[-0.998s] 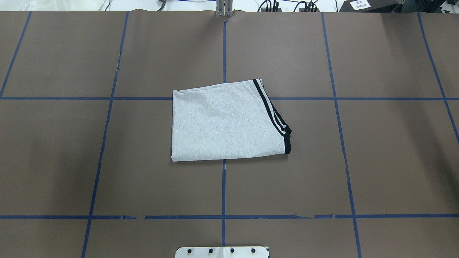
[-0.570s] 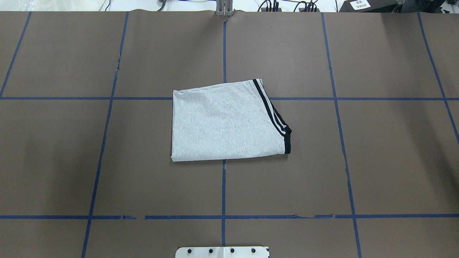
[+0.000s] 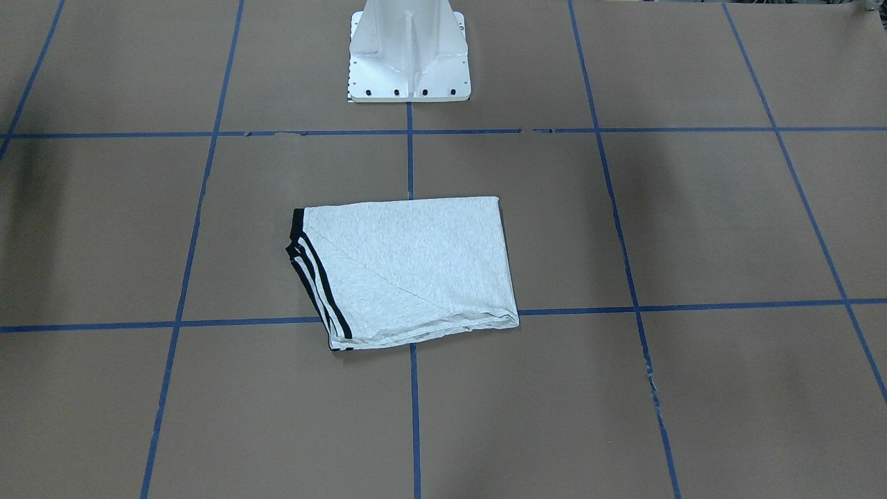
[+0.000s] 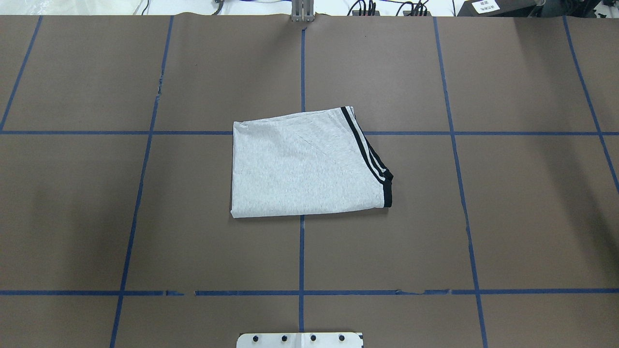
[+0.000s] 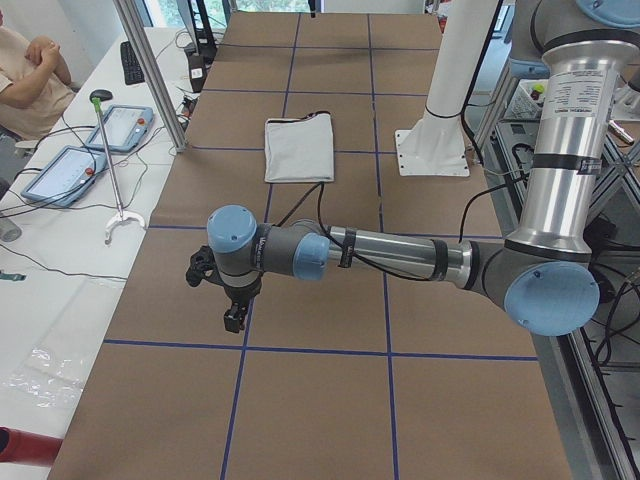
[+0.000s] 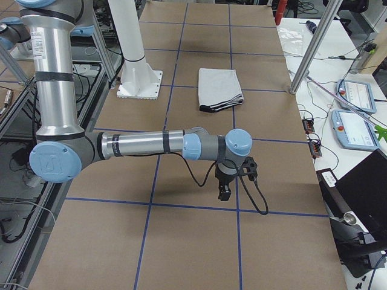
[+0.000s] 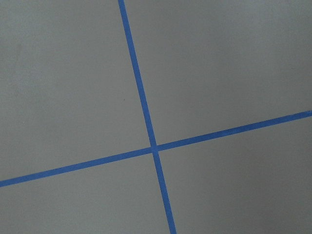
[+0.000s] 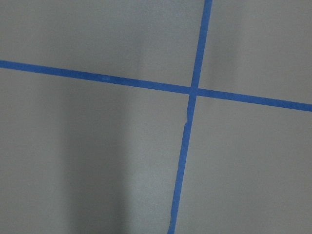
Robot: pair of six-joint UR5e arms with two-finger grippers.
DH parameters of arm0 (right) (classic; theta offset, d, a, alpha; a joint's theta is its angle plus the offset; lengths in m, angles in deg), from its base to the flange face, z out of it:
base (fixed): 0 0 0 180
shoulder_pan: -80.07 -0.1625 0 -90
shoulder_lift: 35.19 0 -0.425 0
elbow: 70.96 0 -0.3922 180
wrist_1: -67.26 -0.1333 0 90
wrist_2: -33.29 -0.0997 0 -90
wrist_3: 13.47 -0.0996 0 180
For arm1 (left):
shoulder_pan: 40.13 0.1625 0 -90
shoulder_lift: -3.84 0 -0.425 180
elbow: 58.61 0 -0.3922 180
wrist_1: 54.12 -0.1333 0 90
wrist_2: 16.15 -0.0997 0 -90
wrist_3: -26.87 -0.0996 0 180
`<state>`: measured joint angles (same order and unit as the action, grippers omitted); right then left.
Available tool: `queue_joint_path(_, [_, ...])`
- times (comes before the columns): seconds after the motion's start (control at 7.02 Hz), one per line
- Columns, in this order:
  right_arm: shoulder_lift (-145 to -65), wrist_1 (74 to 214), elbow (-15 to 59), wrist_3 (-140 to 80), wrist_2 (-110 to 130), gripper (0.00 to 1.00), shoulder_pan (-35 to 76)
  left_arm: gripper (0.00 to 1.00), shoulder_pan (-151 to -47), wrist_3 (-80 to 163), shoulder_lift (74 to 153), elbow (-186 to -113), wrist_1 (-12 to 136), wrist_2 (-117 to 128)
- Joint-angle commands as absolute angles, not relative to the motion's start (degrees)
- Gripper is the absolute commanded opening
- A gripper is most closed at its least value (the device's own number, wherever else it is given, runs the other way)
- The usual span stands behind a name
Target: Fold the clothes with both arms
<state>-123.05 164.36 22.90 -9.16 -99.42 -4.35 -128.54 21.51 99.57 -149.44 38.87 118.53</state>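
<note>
The clothes are one light grey T-shirt (image 4: 304,164), folded into a compact rectangle at the table's middle, with black stripe trim along one edge (image 3: 315,277). It also shows far off in the side views (image 5: 298,150) (image 6: 221,89). Both arms are stretched low over the table's ends, well away from the shirt. The left gripper (image 5: 232,318) points down near a blue tape crossing, and so does the right gripper (image 6: 224,193). I cannot tell whether either is open or shut. Each wrist view holds only brown paper and a tape cross (image 7: 155,147) (image 8: 192,90).
The white pedestal base (image 3: 409,52) stands on the robot's side of the shirt. Blue tape lines grid the brown table cover (image 4: 145,217). A person (image 5: 25,70), tablets (image 5: 118,127) and a metal post (image 5: 150,70) sit beyond the far edge.
</note>
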Motion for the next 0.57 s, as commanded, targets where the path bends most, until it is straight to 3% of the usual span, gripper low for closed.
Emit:
queue_joint_path(0.0, [-123.0, 164.3, 23.3, -9.2, -99.4, 1.00, -4.4, 1.00, -128.5, 21.5, 99.6, -149.0, 38.9, 118.5])
queue_joint_path(0.43, [-123.0, 164.3, 24.3, -9.1, -99.4, 1.00, -4.4, 1.00, -128.5, 21.5, 99.6, -147.1, 38.9, 118.7])
